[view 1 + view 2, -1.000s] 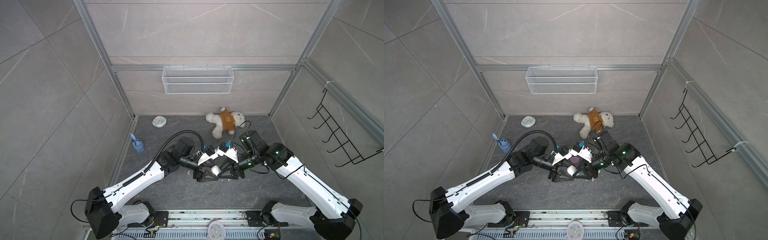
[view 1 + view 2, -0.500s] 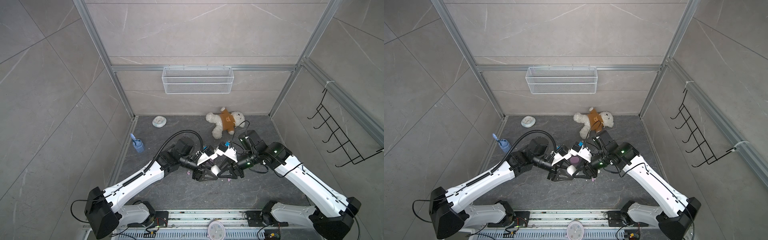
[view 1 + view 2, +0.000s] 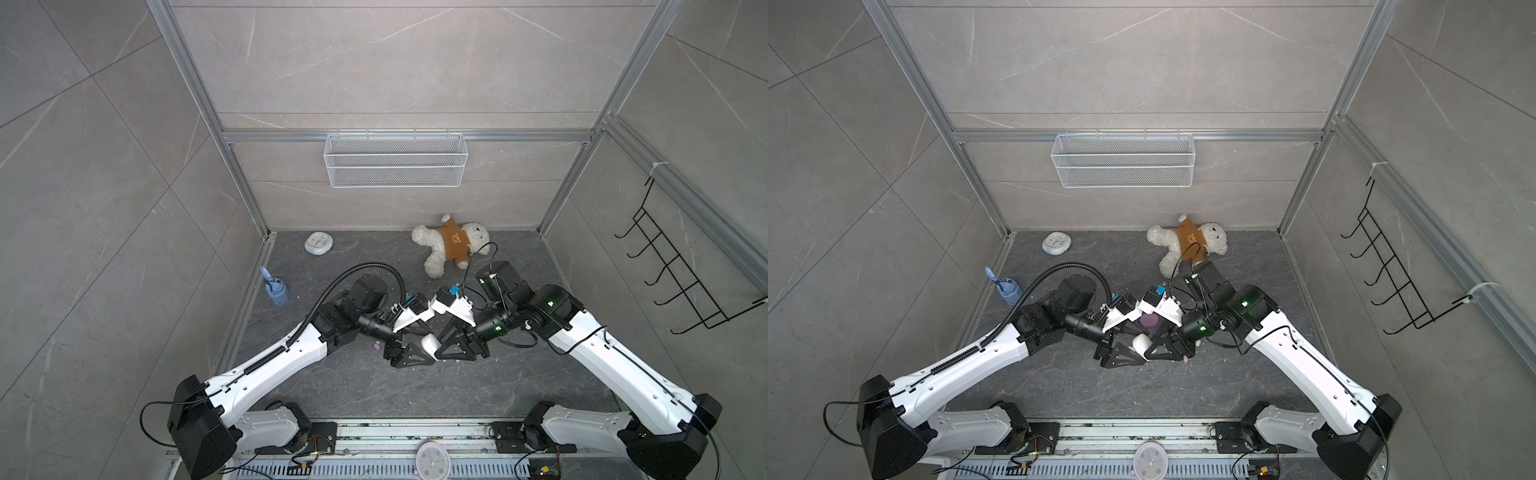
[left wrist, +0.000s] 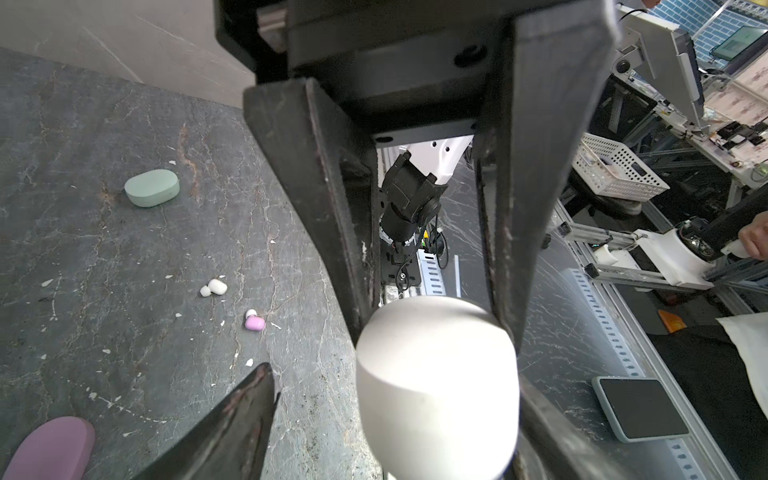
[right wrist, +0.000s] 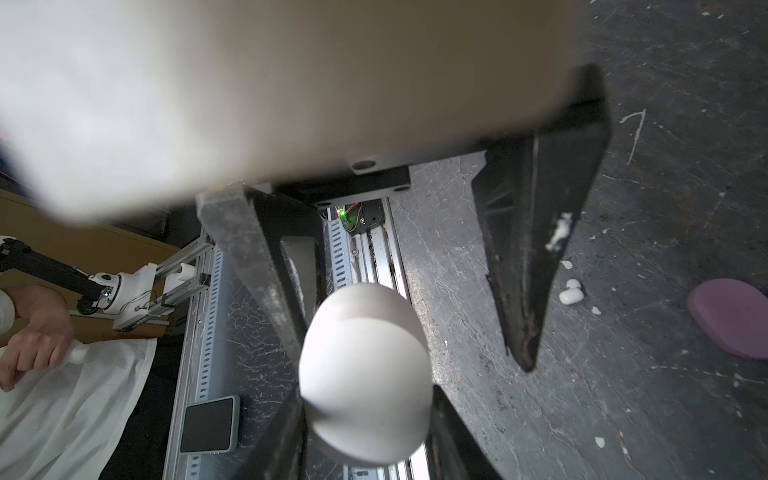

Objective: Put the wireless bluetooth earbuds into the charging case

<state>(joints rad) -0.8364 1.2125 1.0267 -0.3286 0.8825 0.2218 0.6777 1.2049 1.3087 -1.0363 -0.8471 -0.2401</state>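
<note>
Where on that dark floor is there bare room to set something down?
Barest is the front strip of floor between the two arm bases. The back is also free between the small clock and the teddy bear. The centre is crowded: the left gripper and right gripper meet at the white charging case, with a purple case and earbuds scattered around.
</note>
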